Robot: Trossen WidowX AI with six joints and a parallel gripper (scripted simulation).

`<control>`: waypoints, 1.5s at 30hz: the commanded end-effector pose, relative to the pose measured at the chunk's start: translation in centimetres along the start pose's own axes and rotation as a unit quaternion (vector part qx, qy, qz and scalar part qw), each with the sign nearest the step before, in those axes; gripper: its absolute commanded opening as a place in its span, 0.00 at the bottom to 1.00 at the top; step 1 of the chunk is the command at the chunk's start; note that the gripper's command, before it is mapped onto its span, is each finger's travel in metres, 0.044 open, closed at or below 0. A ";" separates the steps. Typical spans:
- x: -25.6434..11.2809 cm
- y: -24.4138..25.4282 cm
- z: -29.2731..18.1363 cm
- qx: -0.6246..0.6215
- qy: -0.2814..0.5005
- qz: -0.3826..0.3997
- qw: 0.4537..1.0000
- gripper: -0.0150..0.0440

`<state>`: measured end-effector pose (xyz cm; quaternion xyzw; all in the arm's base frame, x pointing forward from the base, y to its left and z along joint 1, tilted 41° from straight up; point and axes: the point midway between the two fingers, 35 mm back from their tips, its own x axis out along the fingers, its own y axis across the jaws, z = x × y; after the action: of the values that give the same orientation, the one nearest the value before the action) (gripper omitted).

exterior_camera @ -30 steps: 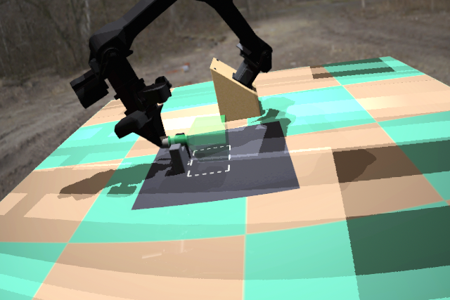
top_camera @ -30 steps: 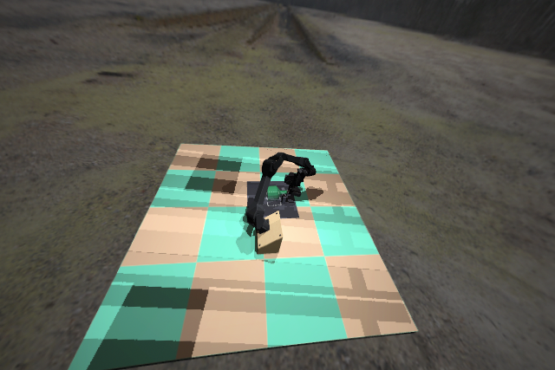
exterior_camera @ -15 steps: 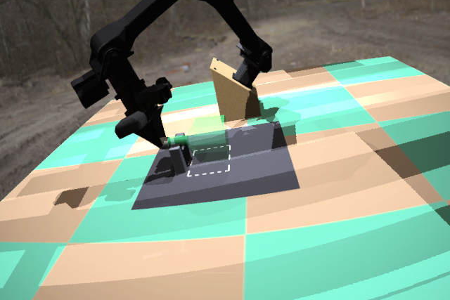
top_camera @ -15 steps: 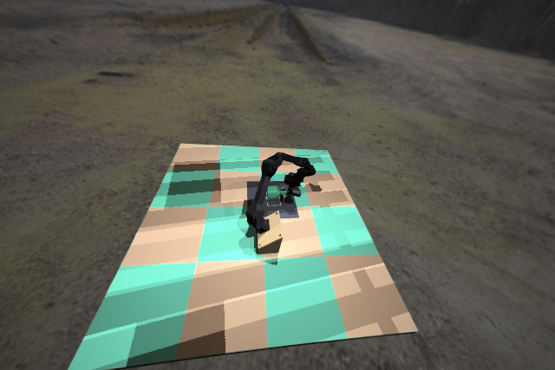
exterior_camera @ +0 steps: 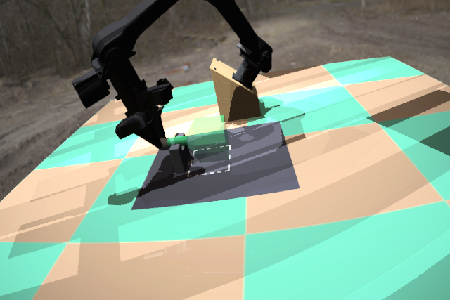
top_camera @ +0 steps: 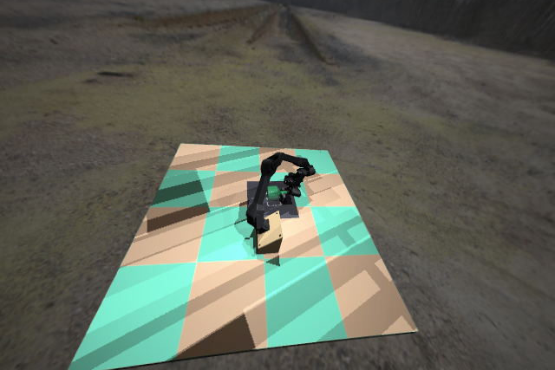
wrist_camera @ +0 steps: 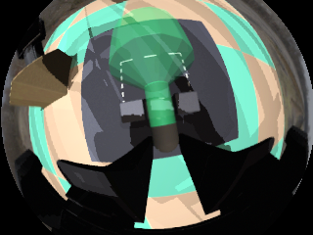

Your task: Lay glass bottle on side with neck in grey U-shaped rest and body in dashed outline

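Bottle: the green glass bottle (top_camera: 273, 192) (exterior_camera: 207, 135) (wrist_camera: 153, 49) lies on its side in my grip — raised above the dark mat (top_camera: 290, 210) (exterior_camera: 261, 175) (wrist_camera: 215, 88), its body apart from the surface.
My gripper (top_camera: 292, 192) (exterior_camera: 164, 145) (wrist_camera: 164, 139): partly open, the fingers closed on the dark tip of the neck.
Neck: it runs between the two uprights of the grey rest (top_camera: 287, 199) (exterior_camera: 178, 159) (wrist_camera: 189, 102); whether it touches the rest, I cannot tell.
Outline: the dashed outline (top_camera: 274, 205) (exterior_camera: 229, 159) (wrist_camera: 122, 80) is marked on the mat, beside the rest; I see it partly through the green glass from my wrist.
My arm (top_camera: 262, 186) (exterior_camera: 156, 8): arched high from the tan wedge block (top_camera: 269, 240) (exterior_camera: 222, 97) (wrist_camera: 39, 85), reaching down to the bottle's neck end.
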<state>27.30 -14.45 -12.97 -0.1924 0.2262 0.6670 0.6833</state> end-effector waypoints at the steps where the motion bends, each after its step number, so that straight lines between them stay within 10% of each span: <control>1: 0.3 0.1 0.3 0.002 -0.003 0.001 1.000 0.44; 18: 0.1 0.0 0.0 -0.002 0.003 -0.002 1.000 0.44; 31: -0.1 0.0 0.0 -0.003 0.007 -0.002 1.000 1.00; 45: -7.2 0.0 2.8 -0.039 0.133 0.002 0.990 1.00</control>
<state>27.65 -18.17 -7.14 -0.3058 0.2853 0.6442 0.6404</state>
